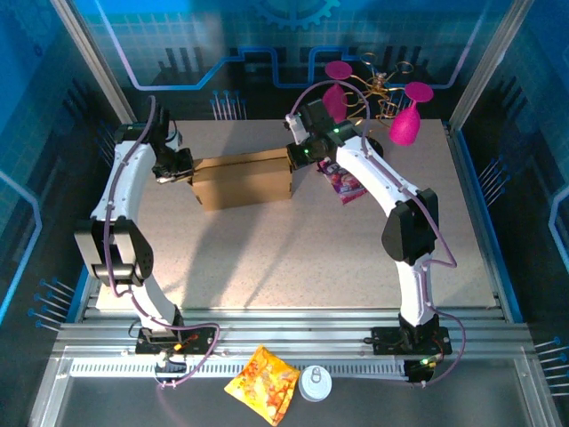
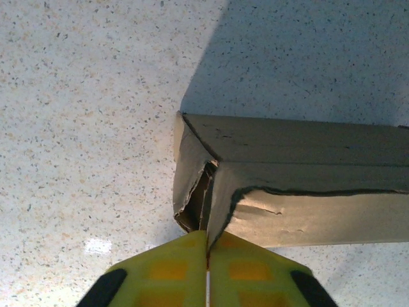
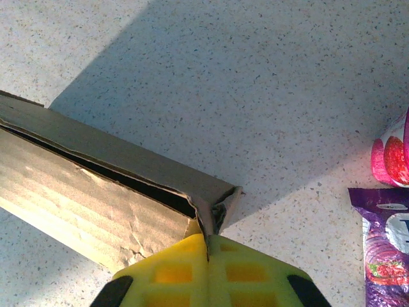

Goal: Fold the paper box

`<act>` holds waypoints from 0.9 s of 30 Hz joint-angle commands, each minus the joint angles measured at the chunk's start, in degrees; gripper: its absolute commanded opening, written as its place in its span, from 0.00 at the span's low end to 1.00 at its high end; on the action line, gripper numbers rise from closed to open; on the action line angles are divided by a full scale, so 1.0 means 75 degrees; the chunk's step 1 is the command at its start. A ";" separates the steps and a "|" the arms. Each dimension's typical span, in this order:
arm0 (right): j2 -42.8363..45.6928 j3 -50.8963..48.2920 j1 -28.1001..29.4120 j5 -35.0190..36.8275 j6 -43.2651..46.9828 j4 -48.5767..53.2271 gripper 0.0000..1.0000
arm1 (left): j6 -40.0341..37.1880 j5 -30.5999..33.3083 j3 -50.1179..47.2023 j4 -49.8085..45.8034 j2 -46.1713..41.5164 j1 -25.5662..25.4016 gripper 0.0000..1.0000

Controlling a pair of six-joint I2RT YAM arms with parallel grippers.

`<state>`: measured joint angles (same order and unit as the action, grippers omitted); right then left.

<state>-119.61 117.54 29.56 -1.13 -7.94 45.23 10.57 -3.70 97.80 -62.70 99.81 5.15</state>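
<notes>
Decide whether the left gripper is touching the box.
Touching. The left wrist view shows the left gripper shut, its tips pinching the box at the crumpled corner edge.

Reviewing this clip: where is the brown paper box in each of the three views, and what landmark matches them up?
Top external: paper box left of centre, on the far part of the speckled table.
Left wrist: centre right, its crumpled corner at the shut left end effector.
Right wrist: left side, its corner at the shut right end effector.
Shared landmark: the speckled table under the box.
</notes>
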 commanded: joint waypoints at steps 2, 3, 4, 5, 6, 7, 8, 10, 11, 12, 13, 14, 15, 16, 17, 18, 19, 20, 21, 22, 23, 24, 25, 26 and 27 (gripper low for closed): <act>-0.0267 0.0235 -0.0015 -0.0034 -0.0210 0.0385 0.00 | 0.0081 0.0129 0.0121 -0.0061 0.0097 -0.0017 0.03; -0.0282 0.0259 0.0007 -0.0029 -0.0283 0.0405 0.00 | 0.0092 0.0152 0.0093 -0.0035 0.0091 -0.0018 0.00; -0.0285 0.0287 0.0008 0.0011 -0.0406 0.0424 0.00 | 0.0096 0.0187 0.0043 -0.0012 0.0080 -0.0020 0.00; -0.0302 0.0310 0.0007 0.0009 -0.0529 0.0438 0.00 | 0.0124 0.0232 -0.0007 0.0020 0.0061 -0.0024 0.00; -0.0285 0.0319 0.0025 0.0068 -0.0635 0.0438 0.00 | 0.0126 0.0267 -0.0056 0.0054 0.0054 -0.0018 0.00; -0.0294 0.0315 0.0031 0.0115 -0.0786 0.0449 0.00 | 0.0137 0.0292 -0.0127 0.0108 0.0029 -0.0019 0.00; -0.0289 0.0322 0.0034 0.0150 -0.0943 0.0460 0.00 | 0.0138 0.0302 -0.0214 0.0160 0.0008 -0.0018 0.00; -0.0294 0.0325 0.0040 0.0224 -0.1283 0.0485 0.00 | 0.0138 0.0325 -0.0389 0.0319 -0.0044 -0.0020 0.00; -0.0283 0.0307 0.0054 0.0253 -0.1482 0.0475 0.00 | 0.0144 0.0350 -0.0489 0.0412 -0.0074 -0.0020 0.00; -0.0276 0.0284 0.0066 0.0276 -0.1630 0.0445 0.00 | 0.0147 0.0351 -0.0572 0.0483 -0.0099 -0.0019 0.00; -0.0259 0.0249 0.0101 0.0324 -0.1790 0.0413 0.00 | 0.0149 0.0343 -0.0673 0.0573 -0.0133 -0.0018 0.00; -0.0247 0.0222 0.0112 0.0370 -0.1945 0.0371 0.00 | 0.0177 0.0359 -0.0765 0.0651 -0.0165 -0.0018 0.00; -0.0247 0.0202 0.0121 0.0373 -0.2061 0.0331 0.00 | 0.0201 0.0348 -0.0841 0.0735 -0.0194 -0.0018 0.00; -0.0247 0.0184 0.0143 0.0351 -0.2181 0.0282 0.00 | 0.0234 0.0332 -0.0927 0.0814 -0.0231 -0.0018 0.00; -0.0250 0.0184 0.0164 0.0356 -0.2282 0.0247 0.00 | 0.0271 0.0302 -0.1002 0.0889 -0.0248 -0.0018 0.00; -0.0280 0.0207 0.0184 0.0407 -0.2369 0.0261 0.00 | 0.0306 0.0282 -0.1075 0.0954 -0.0278 -0.0018 0.00; -0.0276 0.0219 0.0206 0.0449 -0.2440 0.0255 0.00 | 0.0328 0.0245 -0.1137 0.1013 -0.0306 -0.0019 0.00; -0.0282 0.0231 0.0229 0.0497 -0.2504 0.0262 0.00 | 0.0364 0.0209 -0.1192 0.1063 -0.0333 -0.0018 0.00; -0.0281 0.0225 0.0241 0.0527 -0.2568 0.0262 0.00 | 0.0378 0.0177 -0.1254 0.1108 -0.0357 -0.0018 0.00; -0.0282 0.0219 0.0236 0.0571 -0.2660 0.0282 0.00 | 0.0390 0.0147 -0.1301 0.1138 -0.0370 -0.0018 0.00; -0.0276 0.0219 0.0242 0.0571 -0.2717 0.0274 0.00 | 0.0396 0.0142 -0.1333 0.1150 -0.0373 -0.0021 0.00; -0.0288 0.0229 0.0245 0.0556 -0.2776 0.0290 0.00 | 0.0410 0.0131 -0.1363 0.1152 -0.0370 -0.0029 0.00; -0.0305 0.0262 0.0252 0.0579 -0.2844 0.0345 0.00 | 0.0419 0.0106 -0.1390 0.1164 -0.0372 -0.0018 0.00; -0.0323 0.0297 0.0265 0.0594 -0.2903 0.0395 0.00 | 0.0430 0.0077 -0.1412 0.1181 -0.0362 -0.0017 0.00; -0.0339 0.0355 0.0276 0.0607 -0.2968 0.0454 0.00 | 0.0459 0.0049 -0.1427 0.1186 -0.0370 -0.0018 0.00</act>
<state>-120.31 118.63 30.76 2.13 -26.92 45.08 12.36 -2.81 89.30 -51.09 96.84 5.02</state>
